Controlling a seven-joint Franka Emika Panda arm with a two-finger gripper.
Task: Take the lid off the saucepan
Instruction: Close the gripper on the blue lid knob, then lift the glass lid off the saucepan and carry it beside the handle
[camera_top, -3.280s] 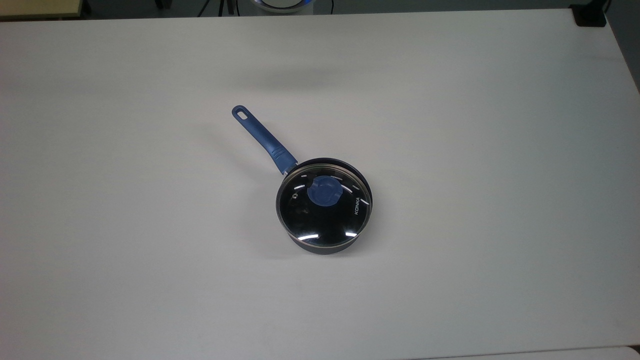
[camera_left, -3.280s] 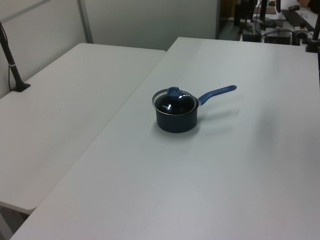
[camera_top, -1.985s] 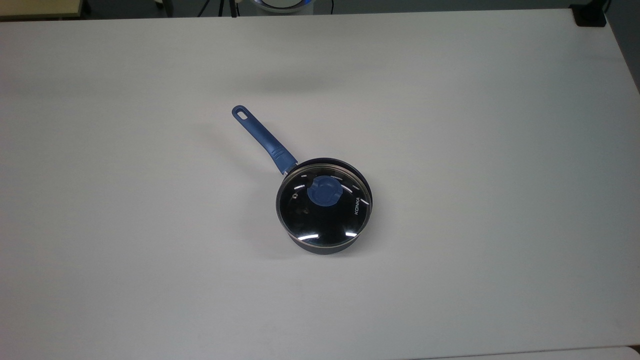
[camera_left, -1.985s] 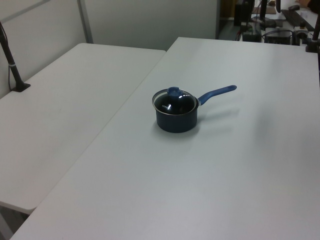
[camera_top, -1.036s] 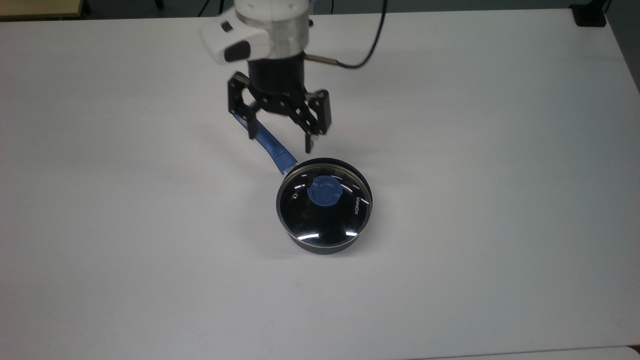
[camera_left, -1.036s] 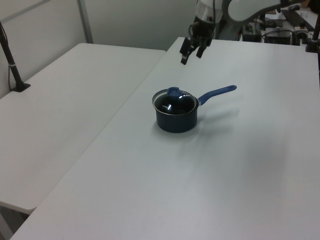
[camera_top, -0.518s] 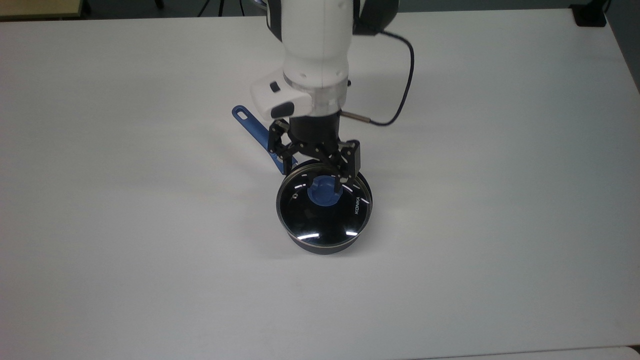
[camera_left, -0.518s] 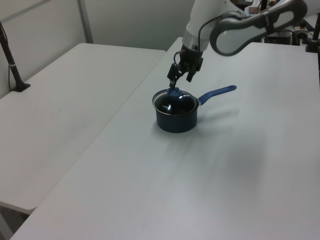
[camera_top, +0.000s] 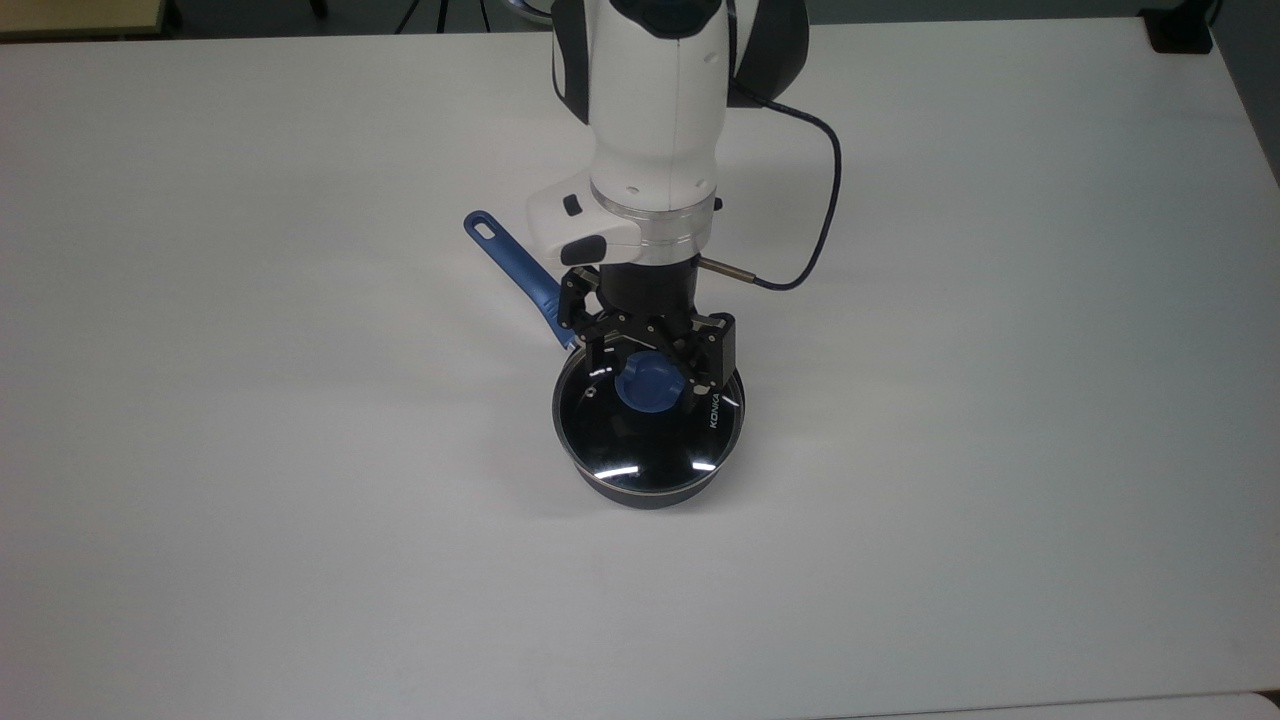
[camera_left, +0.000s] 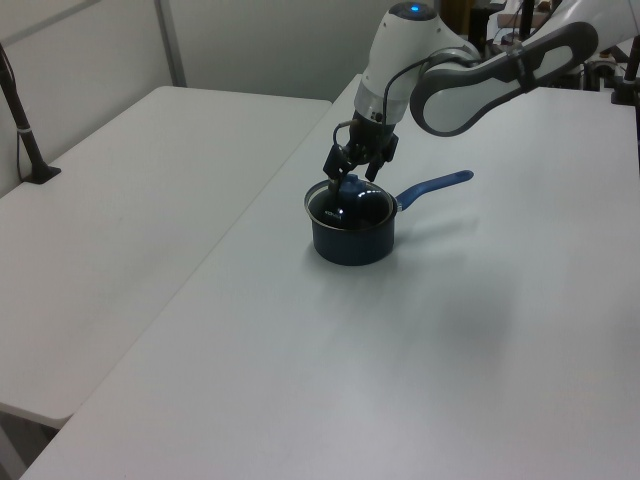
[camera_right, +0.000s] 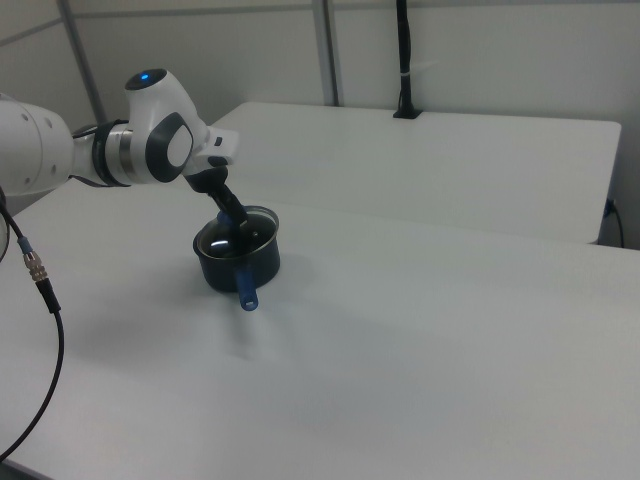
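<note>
Gripper (camera_top: 651, 380) released, fingers spread to either side of the blue knob (camera_top: 648, 385) on the lid (camera_top: 648, 420), one finger (camera_top: 600, 352) on the top view's left of the knob and the other (camera_top: 715, 362) on the top view's right; contact with the knob not clear. Lid seated flat on the saucepan (camera_left: 351, 237), glass dark over the pot's inside, white lettering toward the top view's right edge of the disc. Saucepan standing upright on the white table (camera_top: 1000, 400), near the middle of the tabletop, its blue handle (camera_top: 520, 268) pointing to the top view's upper left, toward the far side, partly hidden behind the gripper. Seen in the left view with the handle (camera_left: 435, 184) reaching to the left view's right, arm (camera_left: 470, 75) coming in from the far right and bending down over the pot. Seen in the right view with the handle (camera_right: 246, 290) pointing toward the near edge, arm (camera_right: 120, 150) entering from the right view's left. Second white table (camera_left: 130, 230) butted against the first on the left view's left.
</note>
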